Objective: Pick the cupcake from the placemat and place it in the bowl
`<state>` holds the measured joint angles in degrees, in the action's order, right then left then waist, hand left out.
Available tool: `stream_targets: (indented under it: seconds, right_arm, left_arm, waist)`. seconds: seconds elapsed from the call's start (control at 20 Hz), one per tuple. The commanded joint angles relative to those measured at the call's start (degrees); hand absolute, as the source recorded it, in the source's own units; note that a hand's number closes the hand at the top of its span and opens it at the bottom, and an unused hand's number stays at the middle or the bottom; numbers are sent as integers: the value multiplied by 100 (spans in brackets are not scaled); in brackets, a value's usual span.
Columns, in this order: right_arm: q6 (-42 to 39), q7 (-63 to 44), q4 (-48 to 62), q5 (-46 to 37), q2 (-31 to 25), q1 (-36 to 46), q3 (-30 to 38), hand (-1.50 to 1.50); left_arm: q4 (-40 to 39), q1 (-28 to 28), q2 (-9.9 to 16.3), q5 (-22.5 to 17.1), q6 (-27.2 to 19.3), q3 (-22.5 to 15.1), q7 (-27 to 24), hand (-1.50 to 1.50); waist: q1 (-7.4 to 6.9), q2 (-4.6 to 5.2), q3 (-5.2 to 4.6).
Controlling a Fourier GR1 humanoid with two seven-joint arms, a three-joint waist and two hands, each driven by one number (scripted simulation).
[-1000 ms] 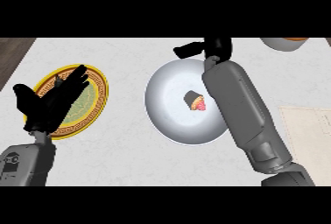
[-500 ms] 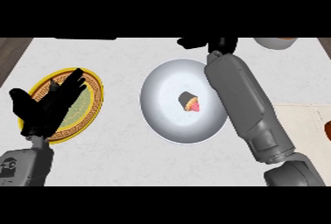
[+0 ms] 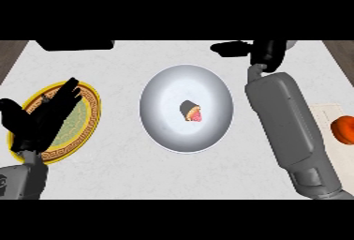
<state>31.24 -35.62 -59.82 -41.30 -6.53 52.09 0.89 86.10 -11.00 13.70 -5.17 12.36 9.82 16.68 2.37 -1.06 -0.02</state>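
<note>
White marble bench (image 3: pixel 124 178): the pink-frosted cupcake (image 3: pixel 192 112) lies tipped inside the wide white bowl (image 3: pixel 160 131). I cannot tell my right hand's (image 3: pixel 266 49) state beyond the bowl; my left hand (image 3: pixel 41 117) rests released over the gold-rimmed round placemat (image 3: pixel 84 136).

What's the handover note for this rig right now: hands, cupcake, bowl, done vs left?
Left hand: open, resting over the yellow-rimmed green plate at the view's left.
Right hand: beyond the bowl near the counter's far edge, holding nothing visible; fingers not readable.
Small dark cupcake with pink topping: lying in the middle of the wide grey-white bowl.
Beige placemat: at right edge, an orange item on it.
Done: cupcake placed.
Left: withdraw right arm.
</note>
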Motion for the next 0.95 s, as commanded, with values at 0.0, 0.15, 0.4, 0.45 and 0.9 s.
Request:
stream_targets:
  seconds: [0.0, 0.15, 0.4, 0.45, 0.9]
  right_arm:
    - [-478, 88, -1684, 57, -24, -1038, -513, -150]
    - [-1093, -120, -2976, 284, -330, -1459, -675, -150]
    - [-1598, -383, -5230, 777, -463, -2528, -942, -150]
    - [-1593, -369, -5611, 837, -306, -2755, -1185, -150]
    - [-2009, -1125, -9355, 744, -552, -5268, -2256, 150]
  left_arm:
    - [187, 346, -8, 32, 21, -4, -94, 0]
    - [94, 342, 76, -59, 15, 169, -68, 0]
    - [175, 211, 71, -46, -68, 164, 86, 0]
    - [287, 358, 24, -94, -45, 141, 127, 0]
    - [371, 588, -39, 45, -51, 76, -144, 0]
  waist:
    - [61, -37, 3]
    - [211, -84, 1]
    - [251, -63, 8]
    - [234, -90, 11]
    - [150, -15, 3]
